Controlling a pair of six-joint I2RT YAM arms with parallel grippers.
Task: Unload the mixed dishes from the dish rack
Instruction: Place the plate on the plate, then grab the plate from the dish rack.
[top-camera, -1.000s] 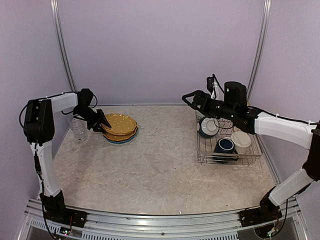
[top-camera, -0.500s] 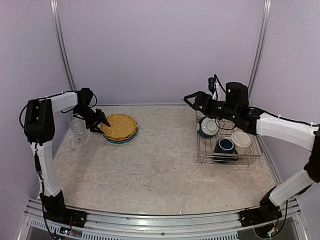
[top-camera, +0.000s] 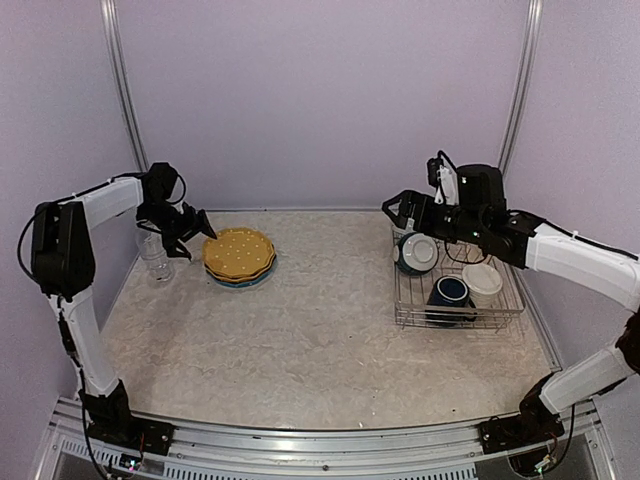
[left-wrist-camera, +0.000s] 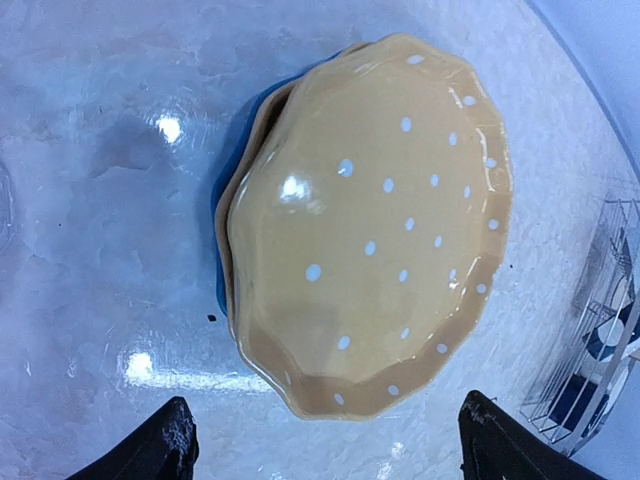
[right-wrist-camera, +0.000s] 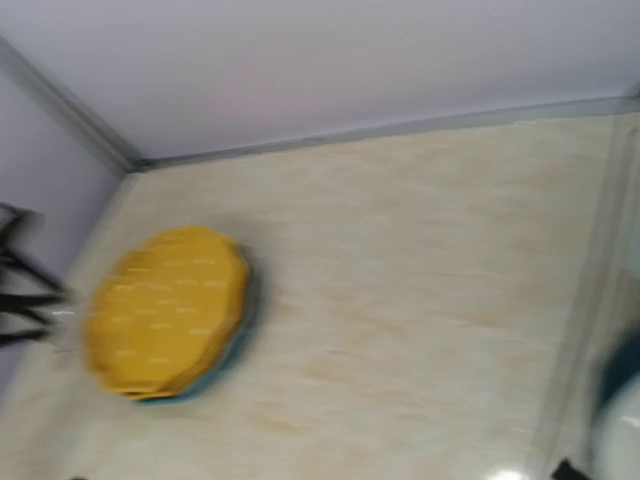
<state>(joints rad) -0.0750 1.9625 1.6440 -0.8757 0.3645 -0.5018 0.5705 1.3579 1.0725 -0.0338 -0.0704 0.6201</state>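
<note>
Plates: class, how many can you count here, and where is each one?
3, stacked at the table's far left: dotted orange-yellow plate on top, another orange-yellow plate beneath, blue plate at the bottom. Others may be hidden within.

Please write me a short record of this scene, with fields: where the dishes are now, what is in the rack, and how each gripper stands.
plates: stacked on the table, far left; yellow dotted one on top, blue one lowest
glass: upright on the table, left of the plates
rack: right side of the table
in rack: teal bowl, dark blue mug, cream mug
left gripper: open, at the left edge of the plates, holding nothing
right gripper: open, over the rack's far left corner, holding nothing
</note>
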